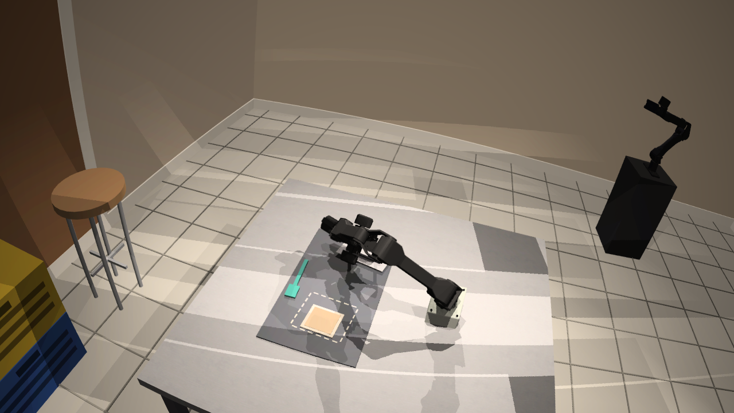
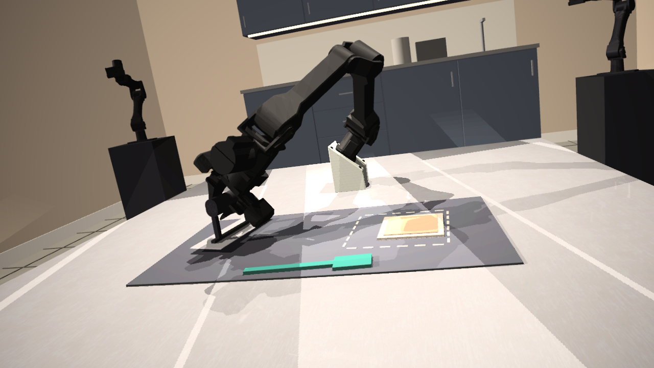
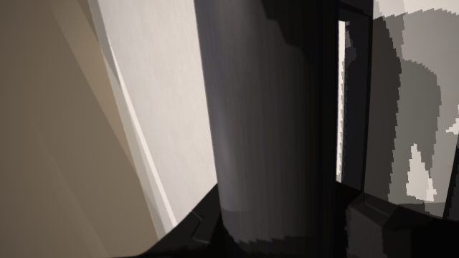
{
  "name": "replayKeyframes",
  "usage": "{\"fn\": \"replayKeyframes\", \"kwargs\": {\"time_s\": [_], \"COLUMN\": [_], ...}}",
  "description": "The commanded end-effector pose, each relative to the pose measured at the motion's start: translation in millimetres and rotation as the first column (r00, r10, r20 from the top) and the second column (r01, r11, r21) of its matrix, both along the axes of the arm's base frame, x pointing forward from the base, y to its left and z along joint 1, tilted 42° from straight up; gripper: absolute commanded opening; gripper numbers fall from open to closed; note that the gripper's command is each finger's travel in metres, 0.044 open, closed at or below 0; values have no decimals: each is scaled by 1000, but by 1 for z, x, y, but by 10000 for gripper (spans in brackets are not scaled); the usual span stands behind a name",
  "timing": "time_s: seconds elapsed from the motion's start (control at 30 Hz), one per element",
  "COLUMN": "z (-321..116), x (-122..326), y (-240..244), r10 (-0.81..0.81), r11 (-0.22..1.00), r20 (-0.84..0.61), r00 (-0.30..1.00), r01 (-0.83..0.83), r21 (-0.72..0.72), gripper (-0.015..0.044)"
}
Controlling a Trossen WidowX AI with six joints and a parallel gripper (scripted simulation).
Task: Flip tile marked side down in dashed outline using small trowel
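The tile (image 1: 322,319) (image 2: 414,224) lies flat on the dark mat (image 1: 277,328) (image 2: 484,242) inside the dashed outline (image 2: 448,239), its orange face up. My gripper (image 1: 350,256) (image 2: 231,201) is shut on the black cylindrical handle (image 3: 269,125) of a trowel. Its pale flat blade (image 1: 376,265) (image 2: 211,245) hangs under a black post and bar, low over the mat's far end from the tile. Whether the blade touches the mat cannot be told. A teal flat-bladed tool (image 1: 292,291) (image 2: 352,261) lies on the mat beside the outline, apart from the gripper.
My arm's pale base (image 1: 444,313) (image 2: 348,171) stands on the table (image 1: 230,385) beside the mat. A wooden stool (image 1: 88,190), yellow and blue boxes (image 1: 30,308) and another arm on a black pedestal (image 1: 636,205) (image 2: 146,169) stand off the table. Blue cabinets (image 2: 498,100) line the back.
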State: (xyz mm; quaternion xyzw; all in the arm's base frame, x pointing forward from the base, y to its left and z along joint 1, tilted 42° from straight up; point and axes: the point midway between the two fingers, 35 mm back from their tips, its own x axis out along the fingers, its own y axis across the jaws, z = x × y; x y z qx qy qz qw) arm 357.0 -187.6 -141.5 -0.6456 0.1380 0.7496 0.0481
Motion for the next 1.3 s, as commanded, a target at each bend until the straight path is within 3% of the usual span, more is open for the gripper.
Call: {"fn": "replayKeyframes", "kwargs": {"time_s": [0.0,0.13,0.53,0.83,1.07,1.27], "z": [-3,-6,-6,-4,47,61], "x": [0,1,1,1,10,6], "y": [1,3,3,3,10,6], "r10": [-7,-7,-7,-7,-4,-3], "r11": [1000,1000,1000,1000,1000,1000], "r20": [3,3,3,3,3,3], "r00": [1000,1000,1000,1000,1000,1000], "r01": [7,7,7,7,4,3], "r21": [-9,-9,-9,-9,-4,-4], "gripper": [0,0,300,300,300,300]}}
